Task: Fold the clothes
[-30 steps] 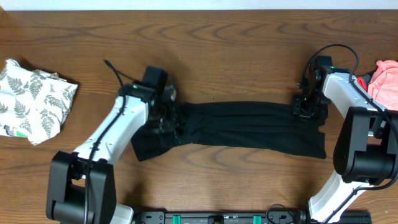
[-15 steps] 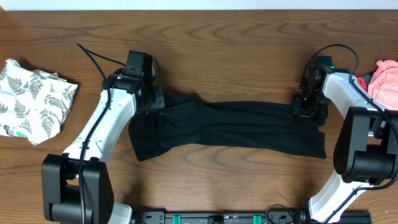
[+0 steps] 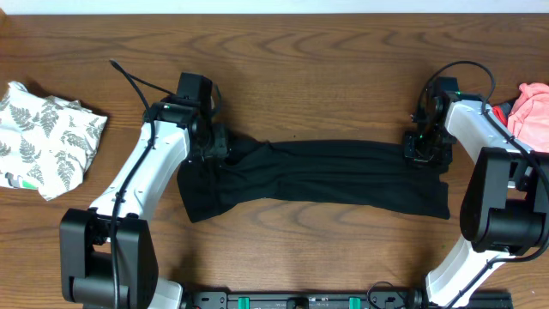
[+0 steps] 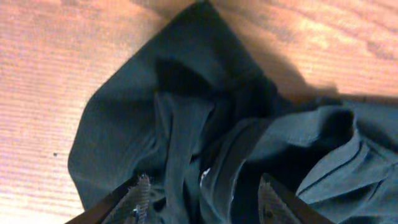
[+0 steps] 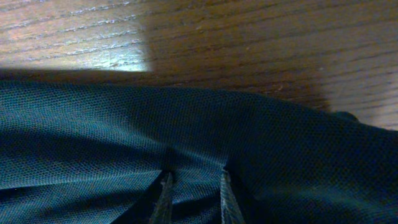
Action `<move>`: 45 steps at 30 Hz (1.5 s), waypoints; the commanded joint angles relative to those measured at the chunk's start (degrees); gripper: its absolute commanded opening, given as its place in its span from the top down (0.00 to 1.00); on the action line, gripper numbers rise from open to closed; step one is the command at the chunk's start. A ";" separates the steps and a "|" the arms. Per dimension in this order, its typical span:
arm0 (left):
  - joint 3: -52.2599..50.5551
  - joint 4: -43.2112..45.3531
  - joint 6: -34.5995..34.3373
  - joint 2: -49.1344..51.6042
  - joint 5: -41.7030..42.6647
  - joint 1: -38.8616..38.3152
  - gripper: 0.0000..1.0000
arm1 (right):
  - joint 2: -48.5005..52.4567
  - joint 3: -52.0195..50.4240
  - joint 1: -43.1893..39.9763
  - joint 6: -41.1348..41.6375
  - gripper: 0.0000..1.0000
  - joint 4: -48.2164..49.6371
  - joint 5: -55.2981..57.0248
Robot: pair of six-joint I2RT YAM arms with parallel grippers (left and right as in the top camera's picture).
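The right claw [image 5: 194,194] is nearly closed, pinching a ridge of the black garment [image 5: 93,137] between its tips, apparently to anchor that end. The left claw [image 4: 202,198] gapes wide, gripping nothing, just above the bunched opposite end, probably seeking a hold. Between them the cloth lies stretched along the desk [image 3: 300,69].

— What is the table [image 3: 326,77] like?
— Brown wood with a strong grain.
— And what lies on it?
— A black garment [image 3: 343,176] is stretched flat between the two arms. Its crumpled end is under the left fingers [image 4: 142,190] and its smoother end under the right fingers [image 5: 165,193].
— Anything else?
— A leaf-print cloth [image 3: 47,137] lies bunched well outward of the left fingers, apart from the garment. A pink cloth [image 3: 532,112] lies near the right fingers, on their outer side, at the table's edge.
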 commanded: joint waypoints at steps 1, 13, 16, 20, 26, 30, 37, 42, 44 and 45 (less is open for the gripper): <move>0.57 0.13 0.50 0.46 -0.81 -0.13 0.47 | -0.83 -0.50 -0.72 0.92 0.75 -0.22 1.66; 0.57 -11.28 0.66 0.37 9.40 -2.78 0.94 | -0.83 -0.50 -0.72 0.92 0.75 0.02 1.66; 0.57 -11.19 1.20 0.37 7.58 -3.96 0.94 | -0.83 -0.50 -0.70 0.92 0.75 -0.02 1.66; 0.55 -10.56 1.22 0.52 3.04 -5.35 0.94 | -0.83 -0.50 -0.72 0.92 0.75 -0.02 1.66; 0.44 -8.20 1.88 5.07 1.49 -5.75 0.94 | -0.83 -0.50 -0.72 0.92 0.75 -0.17 1.68; 0.44 -2.97 3.39 9.18 1.46 -5.68 0.94 | -0.83 -0.50 -0.72 0.92 0.75 -0.22 1.68; 0.46 8.26 2.86 10.01 1.42 -5.49 0.94 | -0.83 -0.50 -0.72 0.92 0.75 -0.28 1.70; 0.46 6.84 0.90 10.01 1.51 -4.90 0.94 | -0.83 -0.50 -0.72 0.92 0.75 -0.17 1.70; 0.46 5.33 0.90 10.01 1.51 -4.83 0.94 | -0.83 -0.50 -0.72 0.92 0.75 -0.04 1.70; 0.46 4.81 0.92 10.01 1.49 -4.83 0.94 | -0.83 -0.50 -0.72 0.92 0.75 -0.02 1.70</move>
